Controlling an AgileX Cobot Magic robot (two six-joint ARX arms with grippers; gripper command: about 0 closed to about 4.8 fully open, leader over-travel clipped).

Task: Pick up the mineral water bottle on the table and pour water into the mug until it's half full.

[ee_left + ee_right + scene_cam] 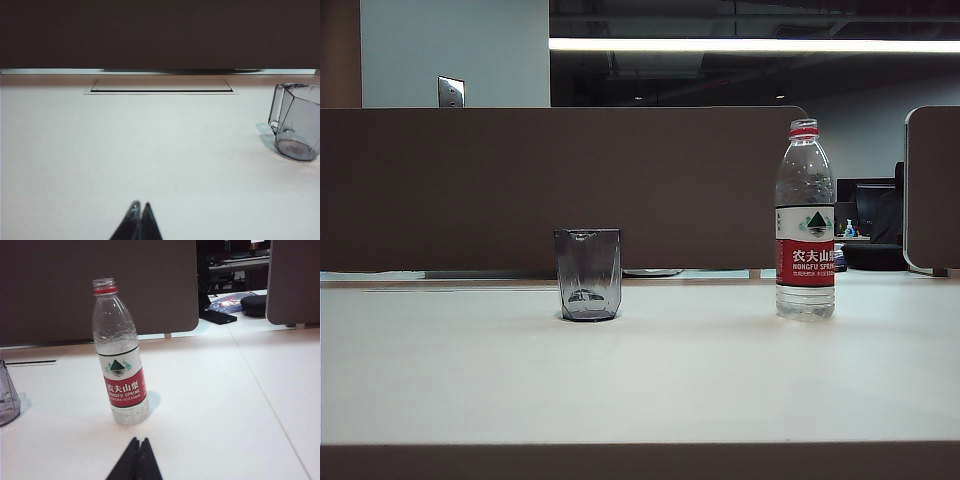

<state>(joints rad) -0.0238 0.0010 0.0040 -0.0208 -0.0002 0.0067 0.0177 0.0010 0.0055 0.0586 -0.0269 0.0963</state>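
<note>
Waiting at start: right claw (138,441) pinched together, empty; capless mineral water bottle (120,360) upright on the bench (720,380) just ahead. Left claw (139,206) also together, mug (296,122) ahead, off to one side. Next: open right claw, reach bottle.

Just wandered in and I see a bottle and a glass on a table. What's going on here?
Nothing is being handled yet. The mineral water bottle stands upright and uncapped on the white table, with the empty mug off to its left, apart from it. The two robot arms hang back at the near side: the left pincer is shut near the mug, and the right pincer is shut, facing the bottle. No water has been poured.
</note>
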